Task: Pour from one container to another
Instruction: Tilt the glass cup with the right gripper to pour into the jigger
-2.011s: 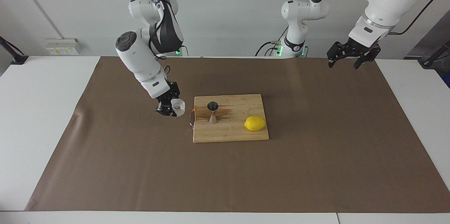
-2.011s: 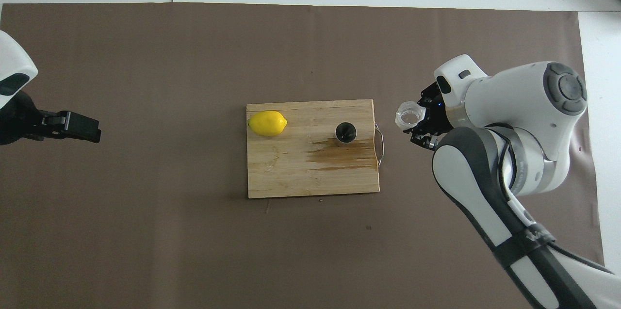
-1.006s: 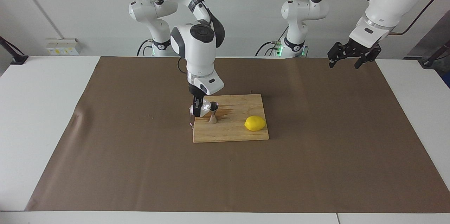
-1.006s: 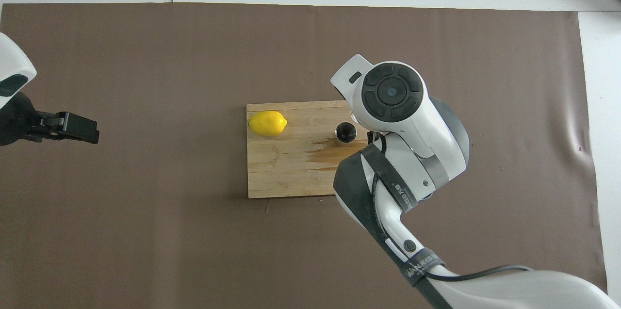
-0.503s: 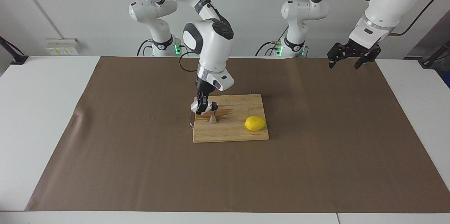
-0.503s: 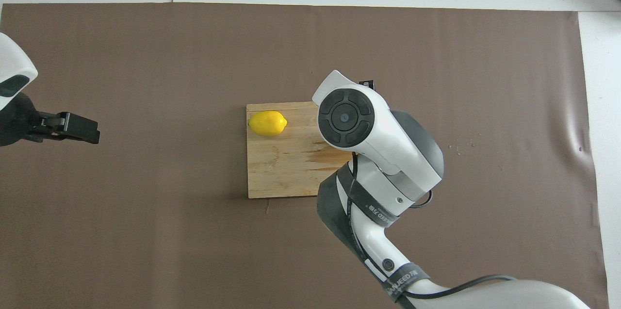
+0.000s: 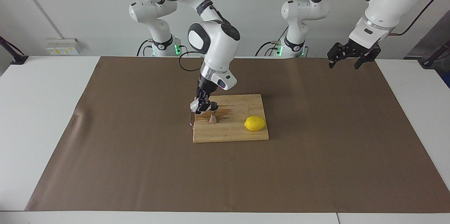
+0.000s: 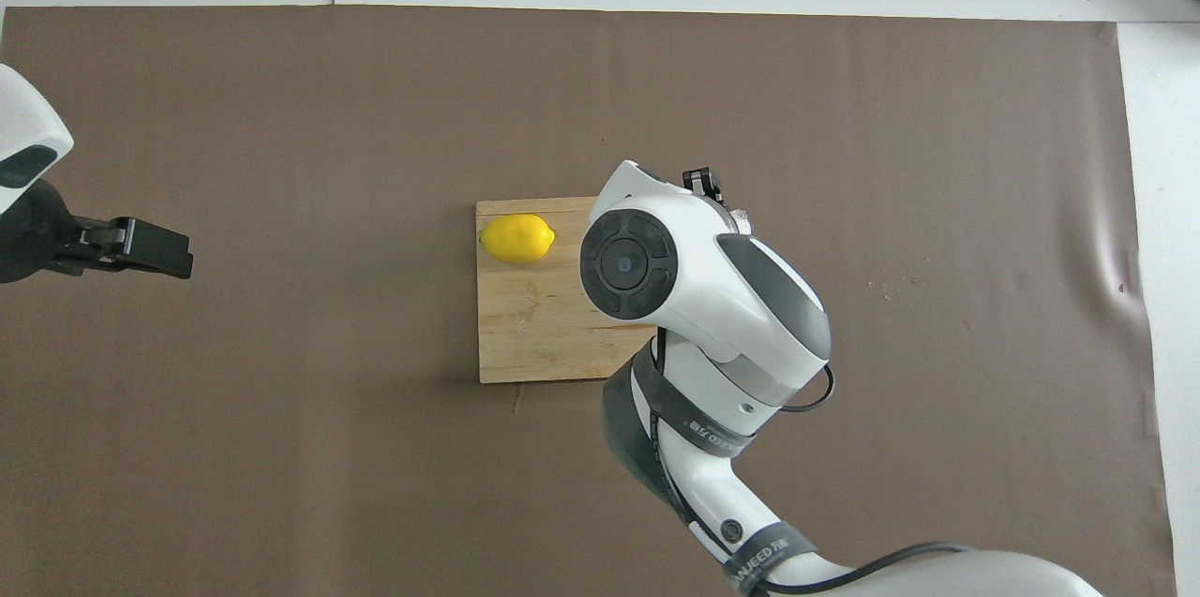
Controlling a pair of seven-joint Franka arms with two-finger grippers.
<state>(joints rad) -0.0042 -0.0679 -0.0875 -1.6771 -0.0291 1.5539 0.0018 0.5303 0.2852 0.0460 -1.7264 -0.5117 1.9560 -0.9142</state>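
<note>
While the brown mat (image 7: 316, 146) fills the frame, the cutting board (image 7: 239, 132) sits at its centre with a lemon (image 7: 255, 123). The right gripper (image 7: 201, 106), clamped on the clear cup (image 7: 194, 106), tips it at the steel jigger (image 7: 213, 113), which stands upright just beside the cup's mouth, lower in the frame. Upper right, the left gripper (image 7: 349, 59) waits, fingers spread.

In the overhead view the right arm (image 8: 703, 288) covers the jigger (image 7: 213, 114), most of the clear cup (image 7: 195, 106) and one end of the cutting board (image 8: 525, 335). The left arm (image 8: 23, 203) is cut by the picture's edge.
</note>
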